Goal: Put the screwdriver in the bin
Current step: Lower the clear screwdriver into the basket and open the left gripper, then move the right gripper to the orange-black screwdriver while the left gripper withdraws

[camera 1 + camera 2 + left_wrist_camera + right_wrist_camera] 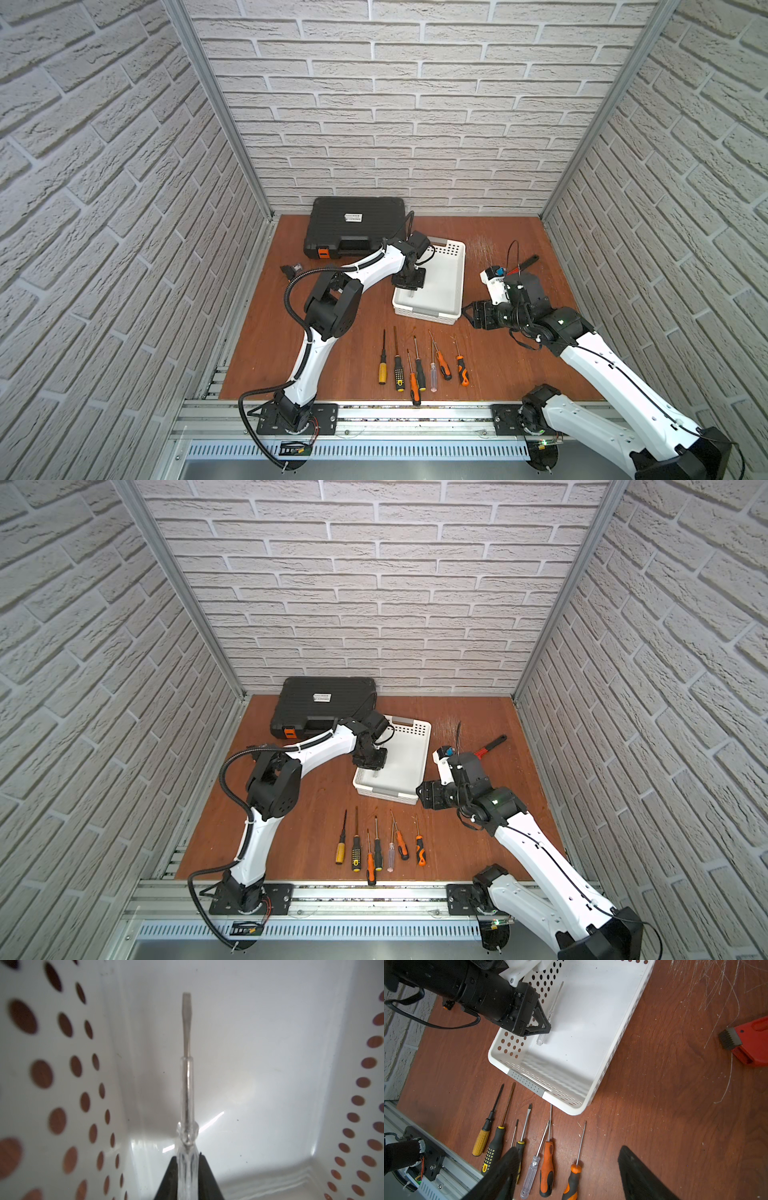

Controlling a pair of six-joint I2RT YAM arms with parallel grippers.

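The screwdriver (187, 1088), clear-handled, is inside the bin (581, 1043), close to one of its round-holed walls. Its handle sits between the two black fingers (205, 1174) of the left gripper (188, 1167), which lie narrow against both its sides. Whether it touches the bin's floor I cannot tell. Outside the bin, just beside a corner, the right gripper (471, 318) stands wide apart, with nothing between its fingers.

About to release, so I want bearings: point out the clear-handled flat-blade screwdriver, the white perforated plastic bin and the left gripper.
Clear-handled flat-blade screwdriver (187, 1022), left wrist view, on the metal blade.
White perforated plastic bin (581, 1022), right wrist view, on its bare floor.
Left gripper (188, 1156), left wrist view, midway between its fingertips.
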